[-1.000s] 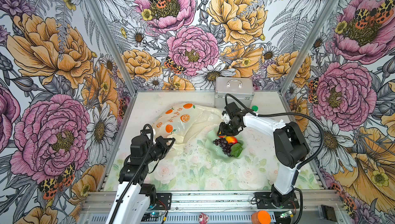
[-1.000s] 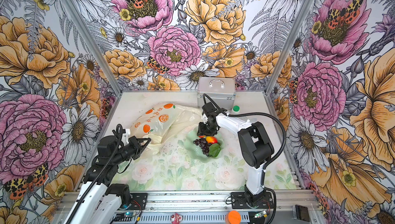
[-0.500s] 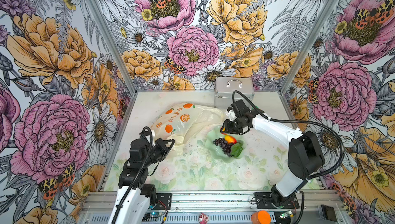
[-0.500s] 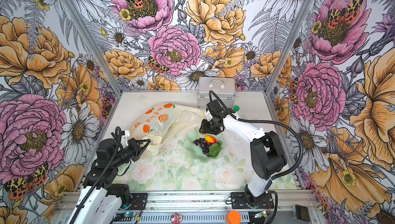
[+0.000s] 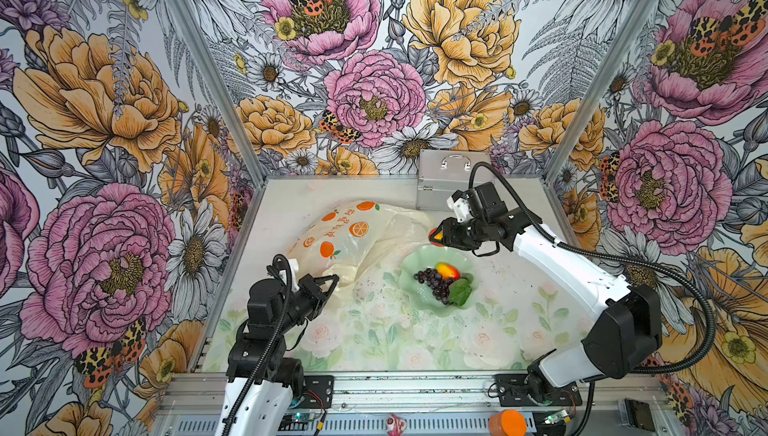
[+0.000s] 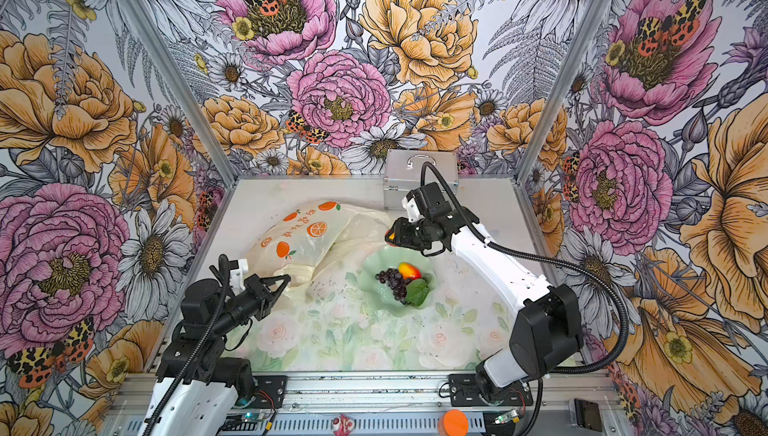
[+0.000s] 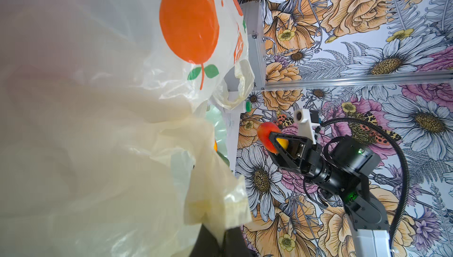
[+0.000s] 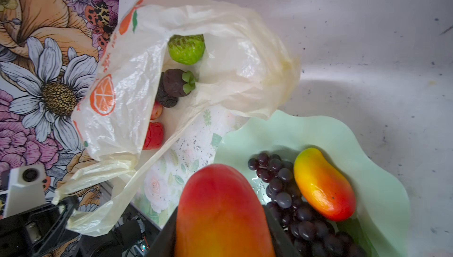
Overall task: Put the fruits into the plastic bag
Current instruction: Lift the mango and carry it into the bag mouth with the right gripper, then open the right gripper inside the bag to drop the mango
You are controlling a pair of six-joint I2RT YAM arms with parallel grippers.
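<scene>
The right end effector (image 5: 440,235) clamps a mango (image 8: 220,206), its long axis pointing forward, above the dish's (image 5: 415,256) far rim. The bag (image 5: 353,230) lies to its left, mouth facing it. The left end effector (image 5: 328,282) pinches the bag's edge tight.

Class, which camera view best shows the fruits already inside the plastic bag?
The right wrist view: it looks into the open mouth of the plastic bag, showing a green fruit, a dark fruit and a red fruit. Both top views show only the bag's outside; in the left wrist view the plastic hides them.
</scene>
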